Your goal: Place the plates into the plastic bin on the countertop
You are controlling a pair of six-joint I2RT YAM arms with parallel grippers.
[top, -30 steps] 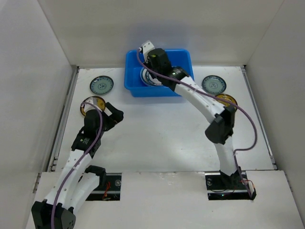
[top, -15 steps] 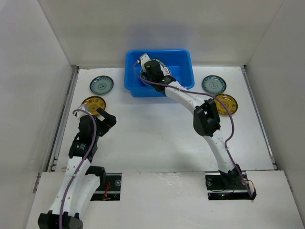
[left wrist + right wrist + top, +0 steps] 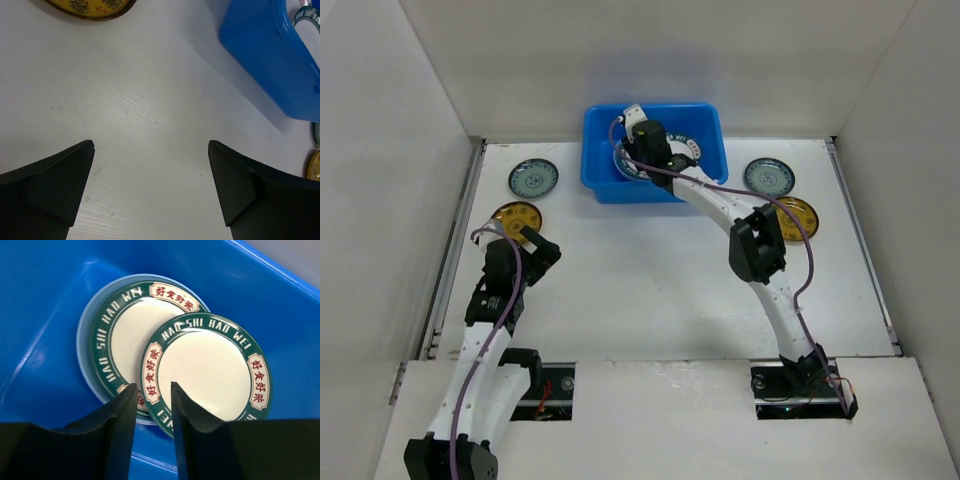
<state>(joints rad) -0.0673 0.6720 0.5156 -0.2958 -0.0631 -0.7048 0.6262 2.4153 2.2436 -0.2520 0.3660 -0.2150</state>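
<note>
Bin (image 3: 45,305): two rimmed plates (image 3: 207,370) (overlapping), one blue plate (image 3: 82,352).

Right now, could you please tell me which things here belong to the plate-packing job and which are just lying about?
Part of the job:
blue bin
two green-rimmed plates inside it
two teal plates
two yellow plates
right end effector

Just lying about:
nothing that I can see; only the table underneath

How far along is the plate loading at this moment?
Done: a white dark-rimmed plate lies on a blue plate in the bin. Under way: the right gripper is releasing the rim of a second dark-rimmed plate inside the bin. Left: two teal plates and two yellow plates on the countertop; the left gripper is open.
</note>
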